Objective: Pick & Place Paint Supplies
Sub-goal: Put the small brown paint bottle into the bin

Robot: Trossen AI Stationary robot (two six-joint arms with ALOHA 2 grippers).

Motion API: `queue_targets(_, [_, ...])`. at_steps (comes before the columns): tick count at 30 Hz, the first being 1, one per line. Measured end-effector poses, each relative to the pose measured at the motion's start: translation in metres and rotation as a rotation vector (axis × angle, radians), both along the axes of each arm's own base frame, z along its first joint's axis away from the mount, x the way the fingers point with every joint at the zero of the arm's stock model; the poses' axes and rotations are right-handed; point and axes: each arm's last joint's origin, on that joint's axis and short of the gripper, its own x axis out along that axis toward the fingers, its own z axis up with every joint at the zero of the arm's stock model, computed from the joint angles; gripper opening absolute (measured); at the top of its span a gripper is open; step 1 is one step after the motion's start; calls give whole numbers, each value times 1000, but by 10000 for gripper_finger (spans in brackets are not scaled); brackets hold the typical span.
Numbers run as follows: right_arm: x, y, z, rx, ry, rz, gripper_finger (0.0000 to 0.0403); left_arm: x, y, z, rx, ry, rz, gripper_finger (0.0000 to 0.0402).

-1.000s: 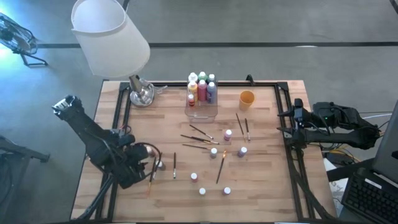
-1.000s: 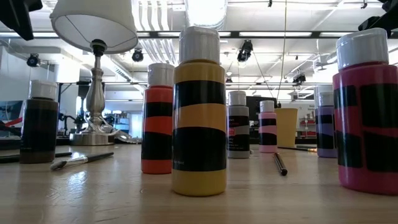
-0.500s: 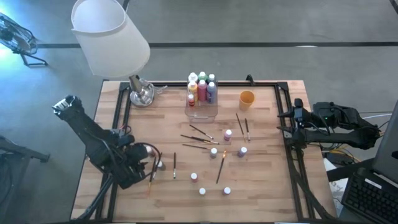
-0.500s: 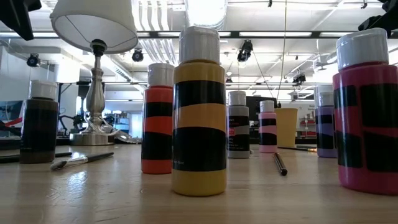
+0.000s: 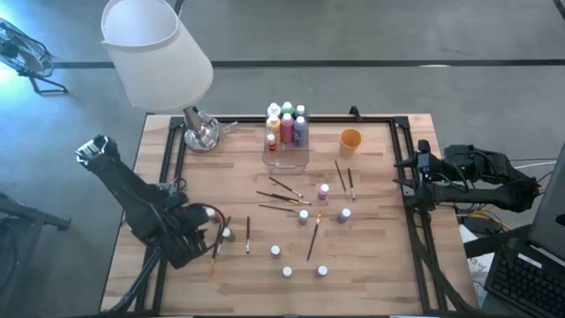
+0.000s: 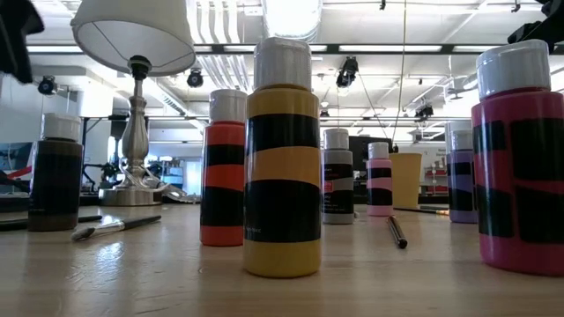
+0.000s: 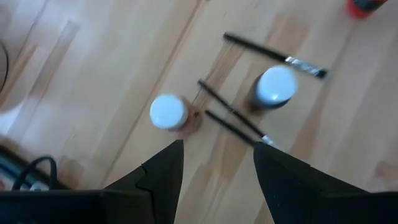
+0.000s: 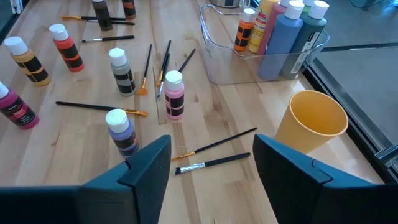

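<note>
Small white-capped paint bottles (image 5: 304, 215) stand upright on the wooden table (image 5: 371, 265), scattered among thin dark brushes (image 5: 282, 199) that lie flat. My left gripper (image 7: 217, 168) hovers open near the table's left side, pointing steeply down. Just beyond its fingertips stand a brownish bottle (image 7: 168, 112) and a dark bottle (image 7: 275, 86), with two brushes (image 7: 231, 118) lying between them. My right gripper (image 8: 211, 165) waits open at the table's right edge, looking over a pink bottle (image 8: 174, 94) and two brushes (image 8: 214, 154).
A clear plastic box (image 5: 287, 148) with several bottles stands at the far middle, an orange cup (image 5: 350, 139) to its right. A lamp (image 5: 157, 53) stands at the far left corner on its metal base (image 5: 201, 134). Bare wood lies along the near edge.
My left gripper has sunk a little toward the table over the bottles and brushes at the left. It stays open. No bottle or brush has moved.
</note>
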Motion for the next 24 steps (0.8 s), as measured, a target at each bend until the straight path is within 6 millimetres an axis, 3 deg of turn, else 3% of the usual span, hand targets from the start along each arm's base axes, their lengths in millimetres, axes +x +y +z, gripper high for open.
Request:
queue_targets(10, [0,0,0,0,0,0,262,-8,5,-27,19,86,69,200])
queue_targets(24, [0,0,0,0,0,0,311,-8,6,-29,43,53,82,200])
